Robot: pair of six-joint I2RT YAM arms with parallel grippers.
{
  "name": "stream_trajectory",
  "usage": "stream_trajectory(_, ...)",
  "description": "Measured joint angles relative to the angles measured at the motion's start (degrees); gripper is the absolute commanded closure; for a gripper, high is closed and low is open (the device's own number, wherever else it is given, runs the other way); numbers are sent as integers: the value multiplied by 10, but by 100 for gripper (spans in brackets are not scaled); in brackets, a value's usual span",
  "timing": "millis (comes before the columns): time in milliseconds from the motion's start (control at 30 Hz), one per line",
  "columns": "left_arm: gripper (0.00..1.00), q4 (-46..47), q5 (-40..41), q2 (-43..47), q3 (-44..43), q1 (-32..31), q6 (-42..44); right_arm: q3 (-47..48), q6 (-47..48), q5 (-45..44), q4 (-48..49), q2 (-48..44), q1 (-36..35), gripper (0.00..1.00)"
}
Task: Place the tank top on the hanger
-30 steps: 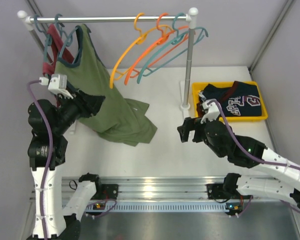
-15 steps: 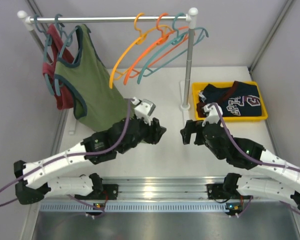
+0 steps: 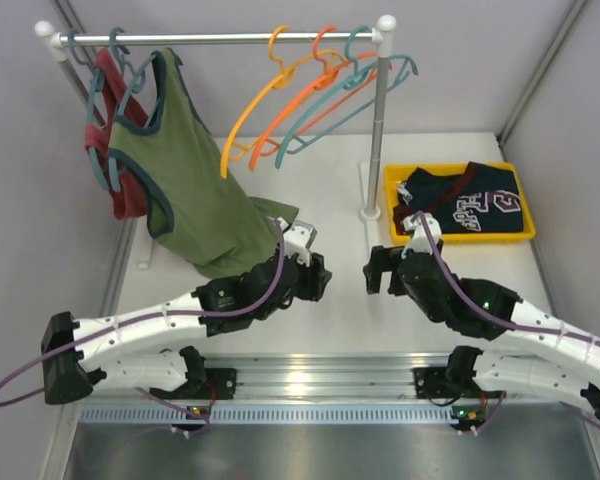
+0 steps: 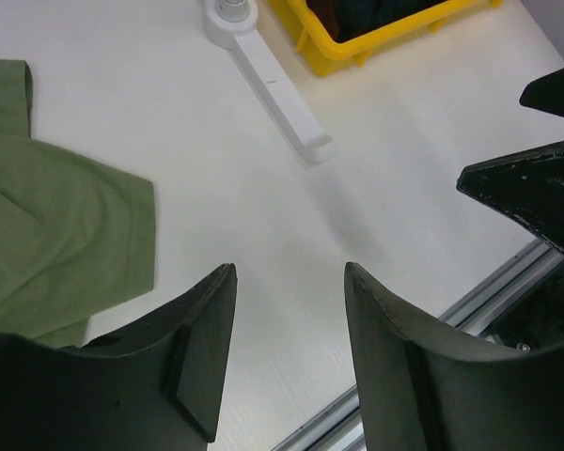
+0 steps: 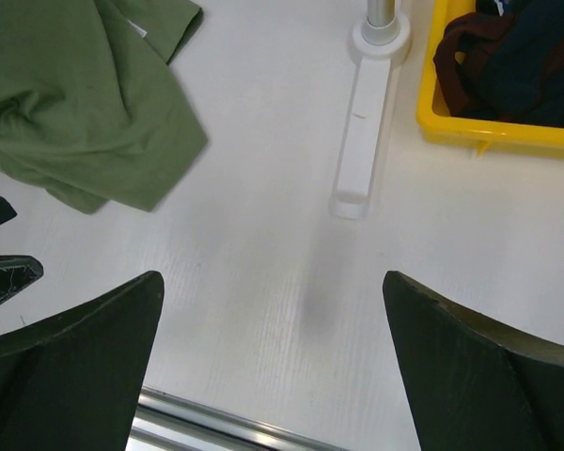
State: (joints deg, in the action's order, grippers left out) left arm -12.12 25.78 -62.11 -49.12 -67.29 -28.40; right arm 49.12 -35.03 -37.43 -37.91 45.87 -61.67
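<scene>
The olive-green tank top (image 3: 195,165) with dark teal trim hangs on the blue-grey hanger (image 3: 130,80) at the left end of the rail; its hem trails onto the table and shows in the left wrist view (image 4: 47,235) and the right wrist view (image 5: 85,103). My left gripper (image 3: 318,277) is open and empty, low over the table just right of the hem. My right gripper (image 3: 376,270) is open and empty, facing the left one across a small gap.
A red tank top (image 3: 115,120) hangs behind the green one. Yellow, orange and teal hangers (image 3: 310,90) hang on the rail (image 3: 230,38). The rack's white foot (image 5: 362,132) stands beside a yellow bin (image 3: 515,215) holding a navy garment.
The left arm let go of the tank top, swung down from the rack to the table's middle and has edged a little further right. The right gripper has barely moved.
</scene>
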Motion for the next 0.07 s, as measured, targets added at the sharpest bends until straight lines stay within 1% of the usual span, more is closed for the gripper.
stream_trajectory(67, 45, 4, 1, 0, 0, 0, 2, -1, -2, -1, -1, 0, 0, 0)
